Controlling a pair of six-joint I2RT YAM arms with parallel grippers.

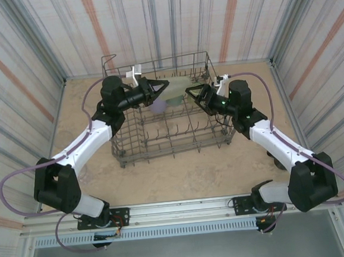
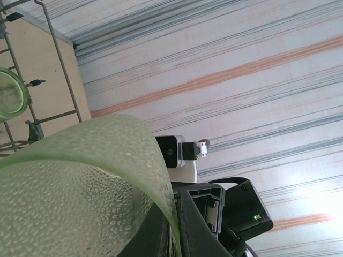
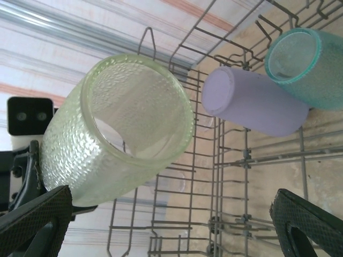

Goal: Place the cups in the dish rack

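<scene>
Cup (image 3: 128,128), yellow-green, clamped by left gripper (image 1: 164,84) above dish rack (image 1: 155,62); right gripper (image 1: 192,95) spread wide, empty. Probably light, stiff, slightly slippery: better to grasp across the pebbled wall.

Cup and rack finishes
yellow-green cup (image 3: 123,134) translucent pebbled plastic, glossy; lavender cup (image 3: 257,107) smooth matt plastic; dish rack (image 1: 173,141) grey metal wire

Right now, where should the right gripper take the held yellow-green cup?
Probably the wall near the closed base of the yellow-green cup, approached from the base side: the left gripper holds its rim, and the base faces the open right gripper.
</scene>
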